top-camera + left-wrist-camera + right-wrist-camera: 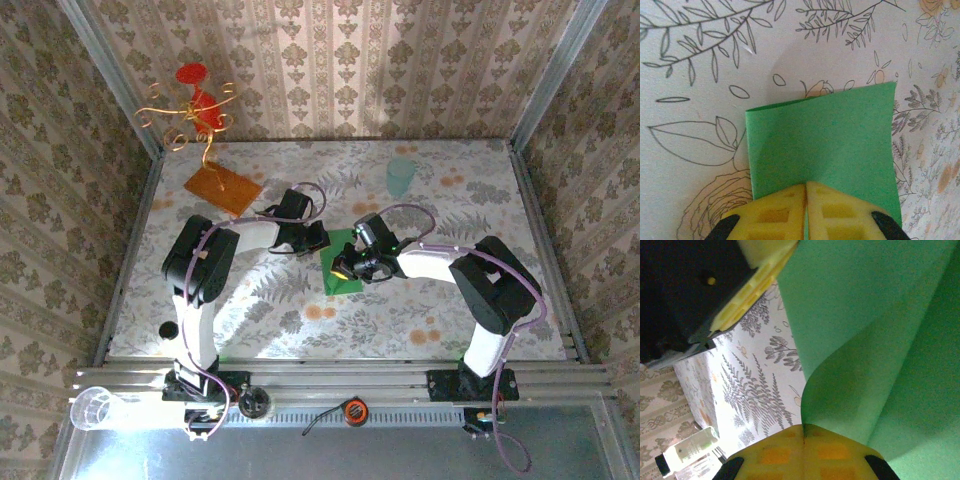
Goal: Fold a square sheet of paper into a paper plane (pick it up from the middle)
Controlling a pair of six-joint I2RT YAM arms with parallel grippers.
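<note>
Both left pincer [805, 192] and right pincer [804, 432] apparently pinch the paper plane [825, 135]

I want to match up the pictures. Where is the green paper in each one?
Top view: the green paper is right in the middle.
Left wrist view: the paper runs from the centre to the bottom, pinched in the left claw.
Right wrist view: the paper is on the right side, curled, pinched in the right claw.
Shared landmark: the leaf-printed tablecloth.

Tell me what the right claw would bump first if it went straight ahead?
The green paper it pinches curls just ahead of the right claw; beyond that, likely the left claw, though depth is unclear.
</note>
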